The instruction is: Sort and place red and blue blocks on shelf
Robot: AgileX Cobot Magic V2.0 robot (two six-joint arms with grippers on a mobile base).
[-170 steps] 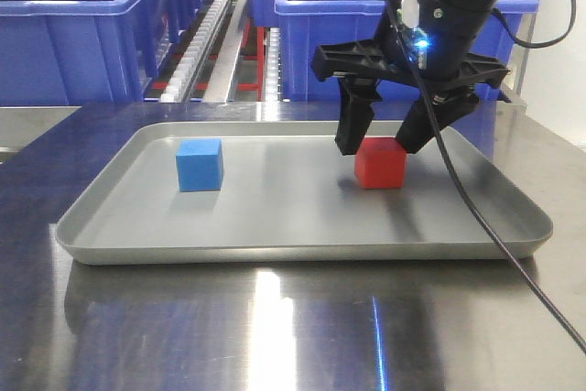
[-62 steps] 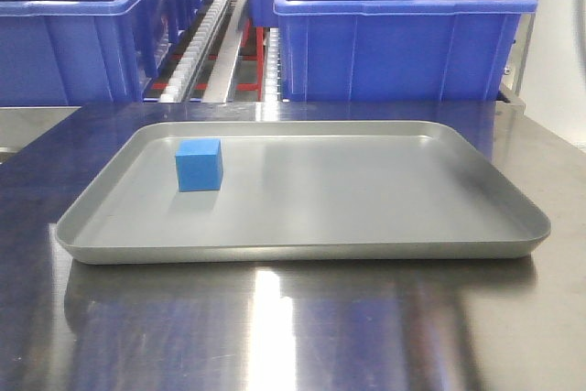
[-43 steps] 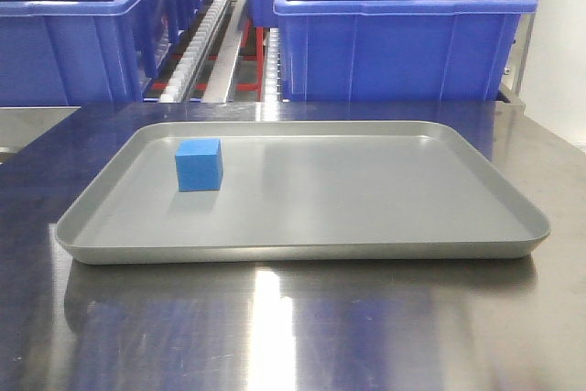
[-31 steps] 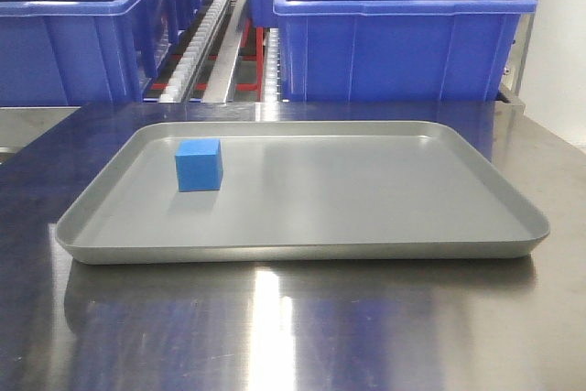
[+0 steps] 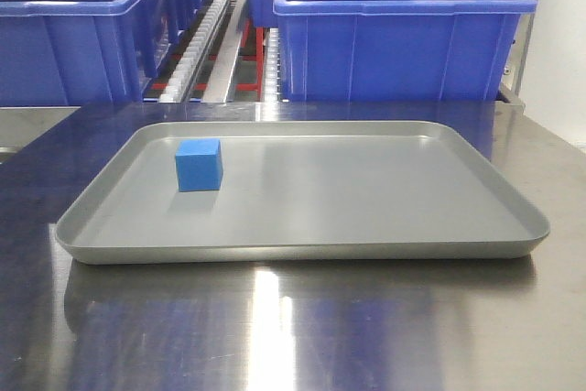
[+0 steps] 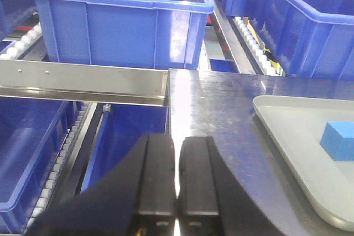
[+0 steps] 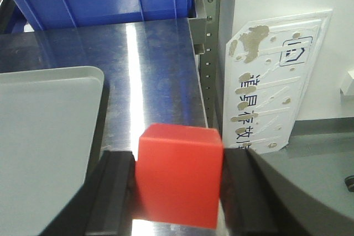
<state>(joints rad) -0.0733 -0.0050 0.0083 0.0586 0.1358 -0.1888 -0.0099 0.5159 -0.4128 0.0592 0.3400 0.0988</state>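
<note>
The blue block (image 5: 199, 164) rests on the left half of the grey tray (image 5: 302, 249); it also shows at the right edge of the left wrist view as the blue block (image 6: 338, 140). The red block (image 7: 178, 174) is clamped between the two black fingers of my right gripper (image 7: 178, 183), held above the steel table beside the tray's right edge. My left gripper (image 6: 177, 164) is shut with nothing between its pads, hovering over the table's left edge by the shelf rail (image 6: 83, 81). Neither gripper shows in the front view.
Large blue bins (image 5: 403, 34) sit on the shelf behind the tray, with white roller tracks (image 5: 197, 38) between them. A perforated steel upright (image 7: 207, 42) and a white wall with a stained sign (image 7: 274, 81) stand to the table's right.
The right gripper closed on the red block on the tray, lifted it up and out of the front view. The blue block has stayed in place.
</note>
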